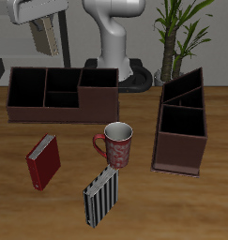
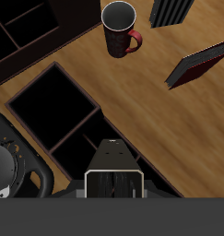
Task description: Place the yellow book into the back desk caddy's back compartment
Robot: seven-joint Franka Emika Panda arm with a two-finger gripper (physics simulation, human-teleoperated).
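My gripper [image 1: 42, 25] is shut on the yellow book [image 1: 48, 39], a thin tan hardback that hangs upright from the fingers, high above the table at the back. In the wrist view the book [image 2: 113, 159] shows edge-on between the fingers. Below it stands the back desk caddy [image 1: 31, 111], long, low and dark brown. Its large cell [image 2: 51, 103] lies just ahead of the book. The pair of small cells sits at the caddy's middle, and the back compartment [image 1: 61, 79] is the farther one. All cells look empty.
A red book [image 1: 43, 161], a black-and-white striped book [image 1: 100, 196] and a patterned mug [image 1: 116, 143] stand nearer the table's front edge. A narrower sloping-sided caddy [image 1: 180, 141] stands beside them. The robot's base [image 1: 114, 47] and a plant [image 1: 176, 37] are at the back.
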